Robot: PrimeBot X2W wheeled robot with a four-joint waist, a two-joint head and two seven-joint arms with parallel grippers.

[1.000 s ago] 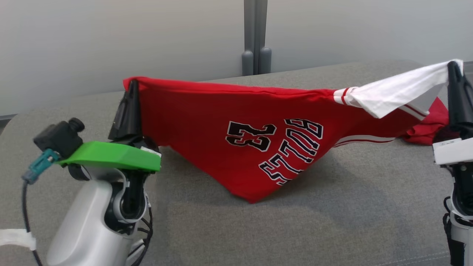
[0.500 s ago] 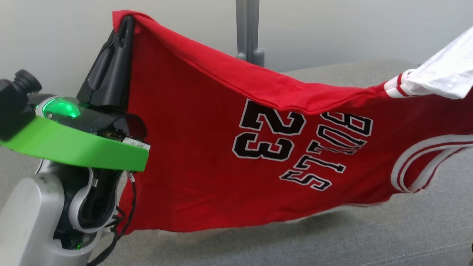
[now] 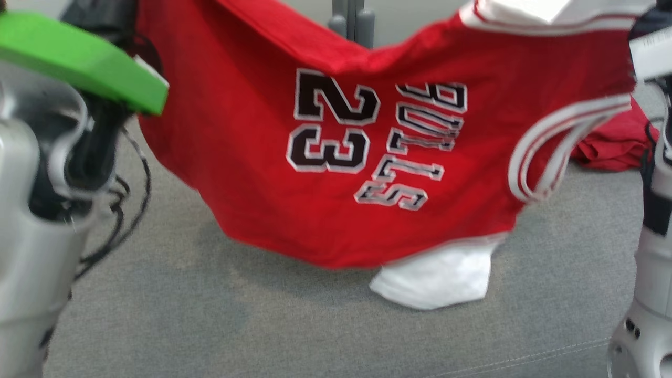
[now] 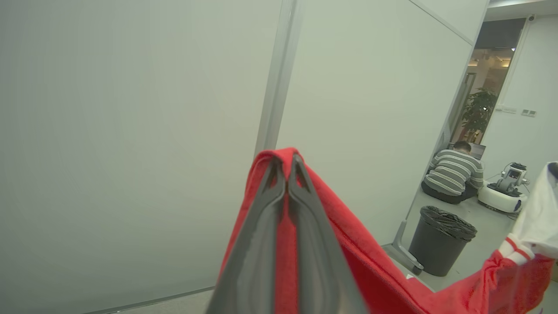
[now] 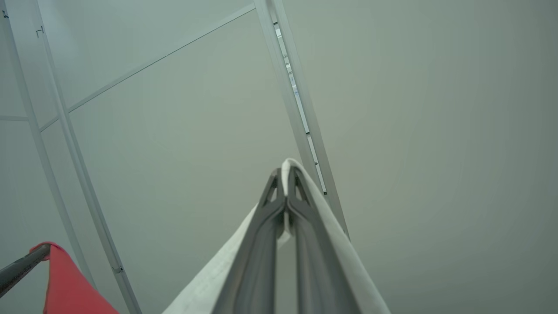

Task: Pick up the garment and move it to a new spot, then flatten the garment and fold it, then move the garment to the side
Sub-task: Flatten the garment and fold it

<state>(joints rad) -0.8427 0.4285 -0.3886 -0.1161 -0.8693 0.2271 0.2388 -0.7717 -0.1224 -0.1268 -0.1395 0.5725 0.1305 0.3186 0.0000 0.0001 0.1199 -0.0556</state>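
Two pale forearms stood nearest in the blurred head view, the left forearm [image 3: 31, 220] carrying a flat bright-green plastic plate [image 3: 84, 58] and the right forearm [image 3: 651, 273] rising along the right edge. Between them hung the red short-sleeved basketball jersey [image 3: 336, 157], lifted and spread sideways, with a black "23" and "BULLS" running down its front and white-striped trim at the armhole.

In the left wrist view the left gripper [image 4: 286, 163] had its two dark fingers pressed together on a red corner of the jersey. In the right wrist view the right gripper [image 5: 285, 174] had its fingers clamped on the jersey's white fabric.

Below the red hem a white fold of the jersey [image 3: 436, 283] drooped down and seemed to touch the grey upholstered cushion [image 3: 210, 315]. Further back on the cushion, at the right, a second crumpled red cloth [image 3: 614, 147] lay apart from the hanging jersey. Behind it rose a grey metal post [image 3: 349, 16] and a plain pale partition wall [image 4: 130, 131].

Beyond the wall's end, a black lined waste bin [image 4: 440, 240] stood on the floor, and further off a person in a striped top [image 4: 455, 172] sat beside a small white wheeled robot [image 4: 505, 187].
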